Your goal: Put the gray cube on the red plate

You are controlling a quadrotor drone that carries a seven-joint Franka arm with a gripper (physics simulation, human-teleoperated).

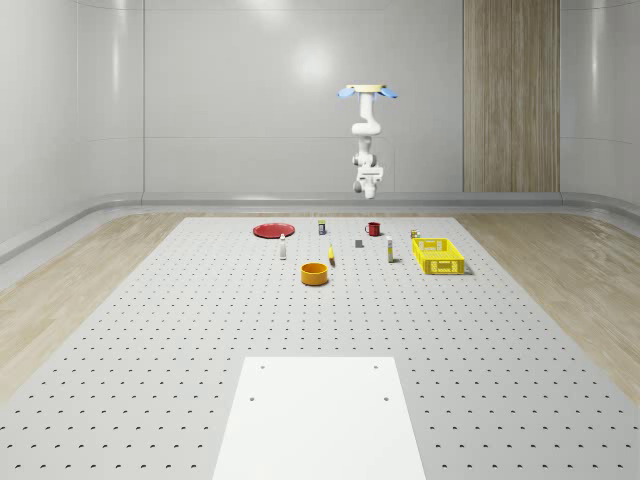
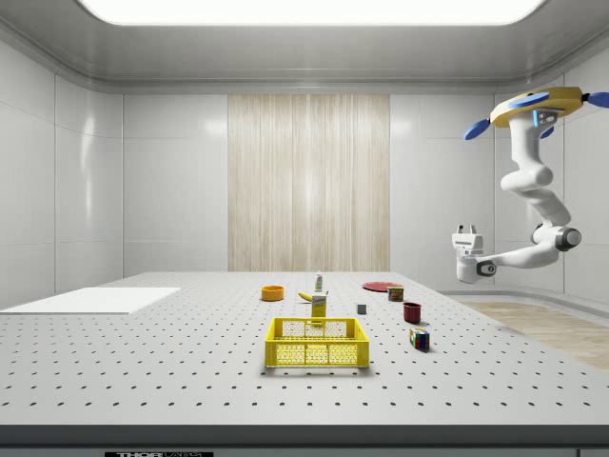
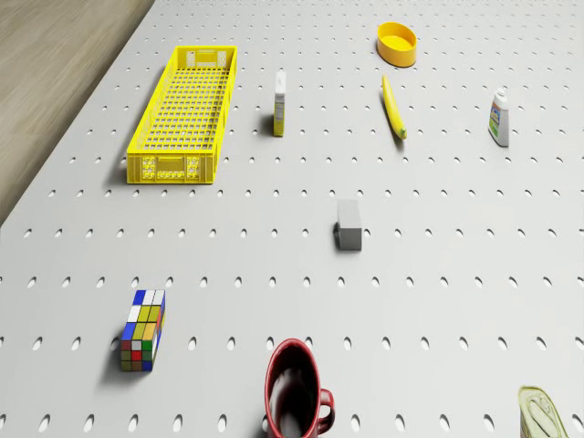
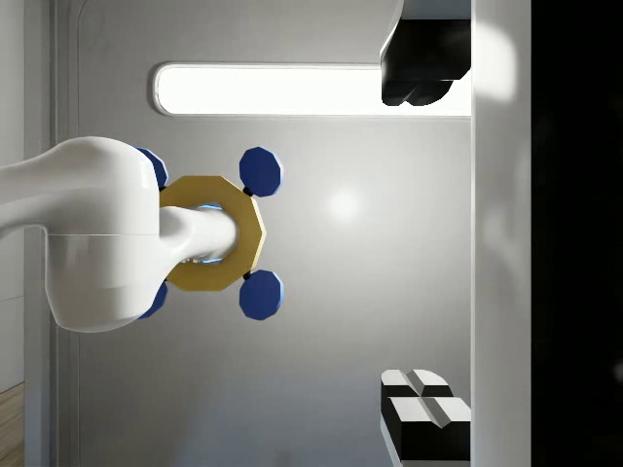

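Observation:
The small gray cube (image 1: 360, 242) (image 2: 362, 308) (image 3: 349, 225) sits on the perforated table, with the red mug on one side and the banana on the other. The red plate (image 1: 272, 231) (image 2: 381, 286) lies flat near the table's far edge, toward the whole-scene view's left. The drone (image 1: 367, 92) (image 2: 538, 105) hovers high above the table's far end, beyond the mug. Its arm hangs below it, and the gripper (image 1: 368, 178) (image 2: 466, 231) (image 4: 421, 238) points upward, high up near the table's far edge. It is open and holds nothing.
On the table stand a yellow crate (image 1: 438, 255) (image 3: 185, 114), an orange bowl (image 1: 315, 273), a banana (image 3: 393, 107), a red mug (image 1: 373, 229) (image 3: 294, 388), a Rubik's cube (image 3: 143, 330), a white bottle (image 3: 498, 119), a small box (image 3: 279, 103) and a can (image 3: 543, 415). A white panel (image 1: 320, 415) lies at the near end.

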